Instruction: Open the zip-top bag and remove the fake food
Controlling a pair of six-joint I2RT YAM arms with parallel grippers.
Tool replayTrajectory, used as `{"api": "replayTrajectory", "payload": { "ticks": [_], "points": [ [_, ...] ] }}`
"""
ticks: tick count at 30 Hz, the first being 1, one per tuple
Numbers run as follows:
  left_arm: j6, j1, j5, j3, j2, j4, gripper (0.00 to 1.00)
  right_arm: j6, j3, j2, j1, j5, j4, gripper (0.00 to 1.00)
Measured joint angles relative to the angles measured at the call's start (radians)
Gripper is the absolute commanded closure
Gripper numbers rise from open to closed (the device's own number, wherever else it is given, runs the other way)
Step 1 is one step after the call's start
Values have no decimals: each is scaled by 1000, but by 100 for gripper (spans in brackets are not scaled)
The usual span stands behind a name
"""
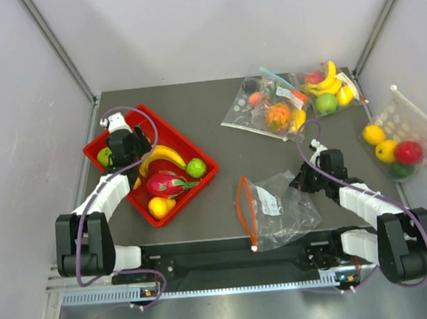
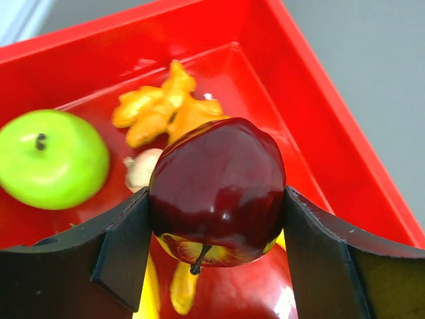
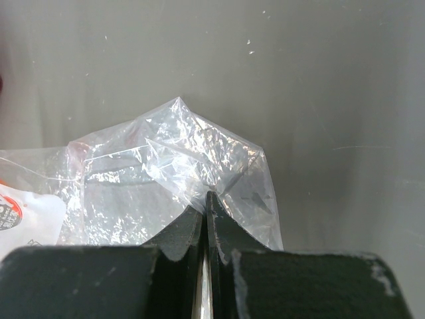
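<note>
My left gripper (image 1: 124, 148) is shut on a piece of fake food, a dark red-purple toy apple (image 2: 219, 186), and holds it just above the red tray (image 1: 184, 139). Under it lie a green apple (image 2: 53, 159), a knobby orange piece (image 2: 163, 109) and a small beige piece (image 2: 141, 169). The zip-top bag (image 1: 280, 206) lies at the near middle of the table. Its orange-red zip strip (image 1: 244, 205) gapes open toward the left, and nothing coloured shows inside. My right gripper (image 1: 304, 178) is shut on the bag's far right corner (image 3: 166, 166) and pinches the plastic between its fingertips.
The tray also holds a banana (image 1: 165, 156), a pink dragon fruit (image 1: 164, 184), a small green cabbage (image 1: 196, 167) and a yellow piece (image 1: 160, 206). Two other clear bags of fruit (image 1: 268, 107) (image 1: 330, 87) lie at the back right. A clear bag of fruit (image 1: 401, 141) sits against the right wall.
</note>
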Motion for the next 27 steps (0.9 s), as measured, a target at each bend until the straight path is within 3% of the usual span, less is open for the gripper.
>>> {"api": "replayTrajectory", "payload": {
  "ticks": [3,5,6,7,17,27],
  "points": [
    [10,11,-22,7,20,3,24,0,0,0,0,-2,0,100],
    [18,14,-33,7,20,5,22,-1,0,0,0,-3,0,100],
    [24,14,-40,7,20,6,15,-1,0,0,0,-4,0,100],
    [28,14,-45,8,20,5,1,-1,0,0,0,-5,0,100],
    [34,14,-94,39,-19,-27,1,-7,0,0,0,-6,1,100],
    [26,14,-55,55,-184,-125,1,11,65,25,0,-19,6,100]
  ]
}}
